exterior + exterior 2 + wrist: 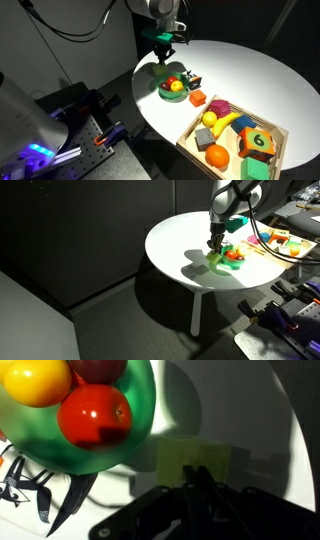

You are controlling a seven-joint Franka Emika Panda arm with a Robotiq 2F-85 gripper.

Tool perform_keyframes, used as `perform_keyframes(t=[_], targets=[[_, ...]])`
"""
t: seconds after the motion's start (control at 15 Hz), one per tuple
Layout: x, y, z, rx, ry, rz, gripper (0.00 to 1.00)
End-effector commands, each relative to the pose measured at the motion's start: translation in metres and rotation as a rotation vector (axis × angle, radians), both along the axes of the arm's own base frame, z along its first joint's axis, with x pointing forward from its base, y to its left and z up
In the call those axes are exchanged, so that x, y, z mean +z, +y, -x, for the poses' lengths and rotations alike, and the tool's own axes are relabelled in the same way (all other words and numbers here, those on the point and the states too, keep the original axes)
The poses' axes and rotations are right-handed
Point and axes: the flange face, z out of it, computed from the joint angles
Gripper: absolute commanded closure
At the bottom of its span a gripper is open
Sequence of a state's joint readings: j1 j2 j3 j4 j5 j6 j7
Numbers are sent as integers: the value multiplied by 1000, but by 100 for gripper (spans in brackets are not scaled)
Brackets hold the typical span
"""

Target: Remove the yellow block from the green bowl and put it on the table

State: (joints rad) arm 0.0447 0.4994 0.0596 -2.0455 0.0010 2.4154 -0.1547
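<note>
The yellow block [218, 460] is held above the white table [250, 400], just outside the rim of the green bowl [140, 435]. It shows as a yellow-green patch in an exterior view [214, 259]. My gripper [197, 473] holds the block, its two fingers closed on it. It is above the table beside the bowl in both exterior views [163, 50] [213, 245]. The bowl [165, 96] [235, 266] holds a round yellow fruit [38, 380] and a red fruit [95, 415].
A wooden tray [190, 135] with a banana [222, 122], an orange [218, 156] and coloured blocks sits near the table edge. An orange block [198, 98] and a small dark object [190, 78] lie by the bowl. The dark object is a block with a black-and-white print.
</note>
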Motion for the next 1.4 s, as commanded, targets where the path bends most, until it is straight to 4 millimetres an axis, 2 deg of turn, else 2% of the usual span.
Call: perform_keyframes(t=[0.0, 0.2, 0.53, 0.93, 1.33], targets=[[-3, -2, -10, -20, 4, 22, 65], [-2, -4, -11, -32, 6, 23, 42], [10, -5, -10, -35, -7, 7, 2], [35, -7, -9, -36, -47, -15, 0], [76, -20, -3, -85, -100, -42, 0]])
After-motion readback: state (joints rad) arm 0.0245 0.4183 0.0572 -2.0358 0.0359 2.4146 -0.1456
